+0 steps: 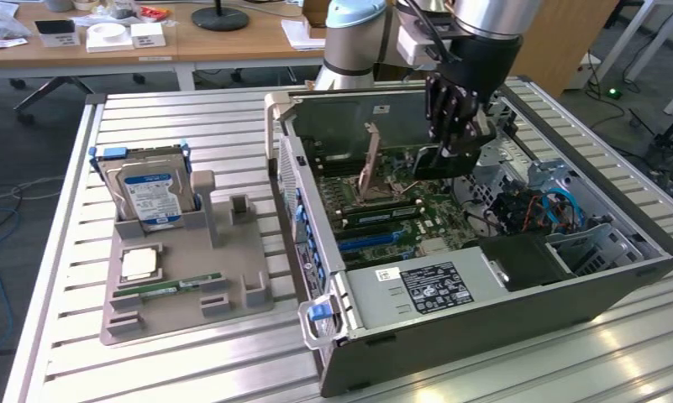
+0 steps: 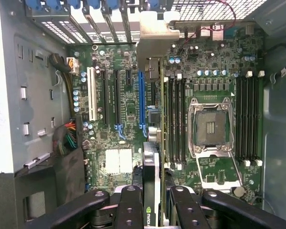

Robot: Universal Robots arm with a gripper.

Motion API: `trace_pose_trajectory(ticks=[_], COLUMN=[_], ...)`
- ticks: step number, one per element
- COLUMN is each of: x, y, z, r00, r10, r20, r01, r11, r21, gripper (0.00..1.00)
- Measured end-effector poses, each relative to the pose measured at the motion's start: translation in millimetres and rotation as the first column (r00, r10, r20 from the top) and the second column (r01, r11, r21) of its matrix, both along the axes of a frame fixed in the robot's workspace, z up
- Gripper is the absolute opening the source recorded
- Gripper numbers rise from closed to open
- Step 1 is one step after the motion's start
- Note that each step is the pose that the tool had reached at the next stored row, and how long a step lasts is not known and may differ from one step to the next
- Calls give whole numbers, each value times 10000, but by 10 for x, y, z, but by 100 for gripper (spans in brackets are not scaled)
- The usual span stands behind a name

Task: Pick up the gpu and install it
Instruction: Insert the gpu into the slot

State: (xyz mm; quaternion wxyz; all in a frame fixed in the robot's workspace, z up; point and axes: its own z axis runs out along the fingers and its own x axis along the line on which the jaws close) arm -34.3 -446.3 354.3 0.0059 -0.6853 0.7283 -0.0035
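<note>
**Operator:** Where is the gpu?

**Spotter:** Your gripper has it. In the wrist view your fingers are drawn in narrow on either side of the gpu. You see the card edge-on, with its green logo between them. Its silvery bracket sticks out at the end away from the fingers.

**Operator:** And where does it sit in the scene?

**Spotter:** In the exterior view your gpu hangs inside the open computer case, over the far part of the motherboard. From your wrist view the card runs alongside the blue slot, between that slot and the memory slots next to the bare processor socket. You cannot tell from either view whether its lower edge touches a slot.

**Operator:** What about the rest of the tabletop?

**Spotter:** On the exterior view's left, well apart from your case, the grey holder rests on the slatted tabletop. The hard drive stands upright at its far end. The green memory stick lies flat nearer to you.
</note>
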Motion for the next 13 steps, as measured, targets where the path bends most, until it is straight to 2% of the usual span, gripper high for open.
trace_pose_trajectory(ticks=[13], x=[-45], y=[-6], z=[-140], r00=[10000], r10=[1], r20=[0], r01=[-1], r11=[10000], r21=[0], gripper=[27])
